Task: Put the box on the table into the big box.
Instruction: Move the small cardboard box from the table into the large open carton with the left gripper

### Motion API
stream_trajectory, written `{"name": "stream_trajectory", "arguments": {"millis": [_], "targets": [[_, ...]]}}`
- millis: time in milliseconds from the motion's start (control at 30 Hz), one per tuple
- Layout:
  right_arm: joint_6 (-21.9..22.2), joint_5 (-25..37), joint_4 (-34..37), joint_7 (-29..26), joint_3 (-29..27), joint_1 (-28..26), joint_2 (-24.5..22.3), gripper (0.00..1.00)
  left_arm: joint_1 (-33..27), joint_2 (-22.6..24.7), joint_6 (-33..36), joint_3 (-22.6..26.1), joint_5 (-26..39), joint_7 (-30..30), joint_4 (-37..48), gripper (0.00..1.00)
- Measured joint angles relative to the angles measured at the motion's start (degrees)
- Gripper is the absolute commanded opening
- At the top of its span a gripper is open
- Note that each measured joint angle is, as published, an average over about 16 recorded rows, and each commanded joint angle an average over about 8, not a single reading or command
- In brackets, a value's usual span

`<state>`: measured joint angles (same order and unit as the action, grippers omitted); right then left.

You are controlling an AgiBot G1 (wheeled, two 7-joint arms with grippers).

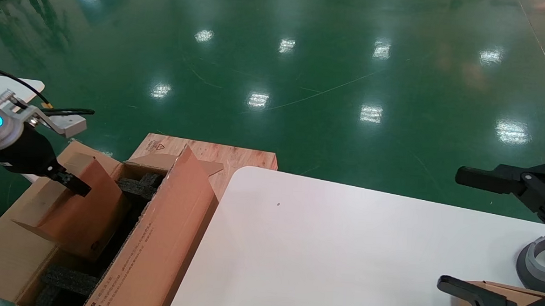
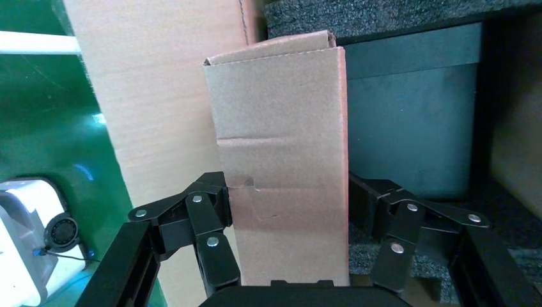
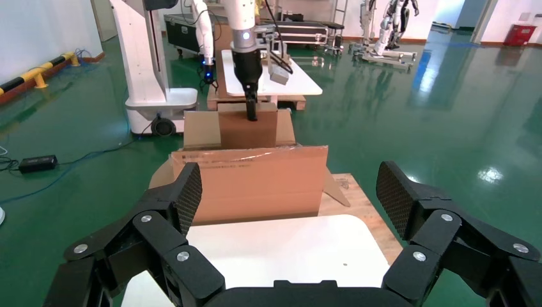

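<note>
Cardboard box (image 1: 76, 208) is hanging tilted in the left gripper's (image 2: 287, 240) clamping jaws over the foam-lined big box (image 1: 156, 240); the right gripper (image 1: 506, 240) is idling with jaws apart just above the table (image 1: 342, 250).

We see a reddish-brown box (image 1: 76, 208) inside the big box (image 1: 155, 249), brown corrugated with small dark print (one flap only), black foam blocks (image 1: 72, 280) within; the table (image 1: 342, 254) is plain white, the floor (image 1: 304, 80) glossy green.
</note>
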<state>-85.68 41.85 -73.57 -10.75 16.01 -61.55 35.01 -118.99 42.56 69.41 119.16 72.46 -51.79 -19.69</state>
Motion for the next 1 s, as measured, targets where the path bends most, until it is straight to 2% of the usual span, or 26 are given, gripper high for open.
{"name": "stream_trajectory", "arguments": {"millis": [300,333,567,600,1000], "targets": [[0.0,0.0,0.0,0.0,0.0,0.0,0.0,1.0,3.52,1.64,-1.61,-0.11,0.13,0.01,1.44,0.0],[0.0,0.0,0.0,0.0,0.0,0.0,0.0,1.0,3.83,1.82,-1.72,-0.11,0.15,-0.02,1.6,0.05],[0.0,0.0,0.0,0.0,0.0,0.0,0.0,1.0,5.58,2.98,-2.22,-0.15,0.28,-0.27,2.56,0.92],[0.0,0.0,0.0,0.0,0.0,0.0,0.0,1.0,5.77,3.12,-2.26,-0.16,0.3,-0.3,2.68,1.0],[0.0,0.0,0.0,0.0,0.0,0.0,0.0,1.0,6.99,4.19,-2.52,-0.22,0.42,-0.49,3.6,1.0]]}}
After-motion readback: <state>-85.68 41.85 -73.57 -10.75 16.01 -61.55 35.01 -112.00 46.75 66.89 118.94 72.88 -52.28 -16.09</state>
